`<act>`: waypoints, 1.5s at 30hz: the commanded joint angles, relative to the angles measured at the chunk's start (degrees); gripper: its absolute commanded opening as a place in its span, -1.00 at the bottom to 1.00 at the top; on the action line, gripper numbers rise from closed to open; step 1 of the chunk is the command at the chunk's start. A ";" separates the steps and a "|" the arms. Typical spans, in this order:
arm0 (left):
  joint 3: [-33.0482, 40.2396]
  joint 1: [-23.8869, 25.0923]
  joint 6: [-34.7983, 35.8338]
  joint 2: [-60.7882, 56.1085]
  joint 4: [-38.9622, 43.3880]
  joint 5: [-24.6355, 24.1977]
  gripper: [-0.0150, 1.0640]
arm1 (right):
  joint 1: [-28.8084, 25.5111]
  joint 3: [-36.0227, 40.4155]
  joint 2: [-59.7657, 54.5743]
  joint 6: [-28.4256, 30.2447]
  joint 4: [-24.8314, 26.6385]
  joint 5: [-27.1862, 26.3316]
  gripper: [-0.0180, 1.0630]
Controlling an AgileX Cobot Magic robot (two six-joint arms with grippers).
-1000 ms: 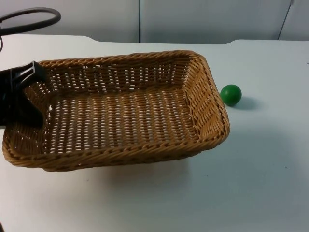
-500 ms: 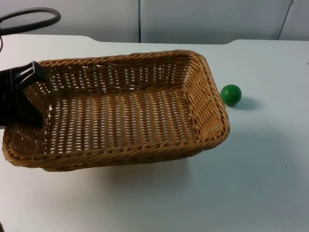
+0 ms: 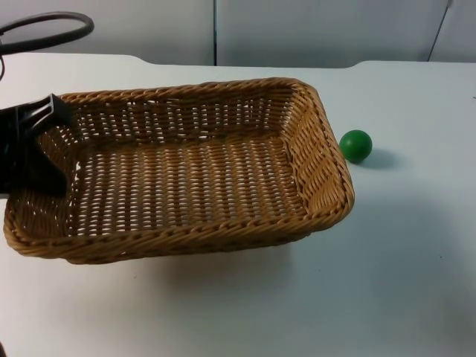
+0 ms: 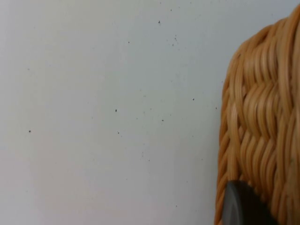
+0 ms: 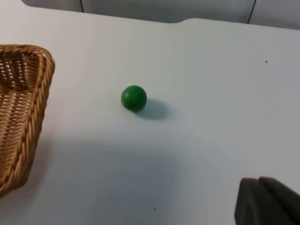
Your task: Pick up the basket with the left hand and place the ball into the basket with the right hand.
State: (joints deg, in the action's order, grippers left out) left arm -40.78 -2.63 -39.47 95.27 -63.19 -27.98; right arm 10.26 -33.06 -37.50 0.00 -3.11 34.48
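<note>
I see the left hand (image 3: 44, 141) clamped on the basket (image 3: 186, 171) rim's left end; ball (image 3: 356, 145) on the table (image 3: 387, 282) just right of the basket, ahead of the waiting right hand (image 5: 267, 201); its fingers are shut.

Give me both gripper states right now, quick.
Left gripper: shut on the basket at its left rim, basket tilted up.
Right gripper: away from the ball on the table; shut on nothing.

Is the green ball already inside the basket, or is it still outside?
Outside. The green ball lies on the white table, beside the basket, which is empty.
</note>
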 commanded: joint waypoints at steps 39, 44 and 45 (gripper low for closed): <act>-0.02 0.23 0.63 -0.84 -0.97 -0.18 -0.97 | 5.63 -35.78 -71.41 4.47 10.54 -17.58 0.60; -0.02 0.23 0.63 -0.84 -1.08 -0.19 -0.97 | 6.49 -35.92 -74.42 4.47 10.54 -20.25 0.60; -0.02 0.23 0.63 -0.84 -1.08 -0.19 -0.97 | 6.39 -36.01 -75.26 4.47 10.54 -20.41 0.60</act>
State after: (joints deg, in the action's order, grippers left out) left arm -40.78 -2.63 -39.47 95.27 -63.19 -27.54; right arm 16.58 -68.32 -111.32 3.99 7.34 15.46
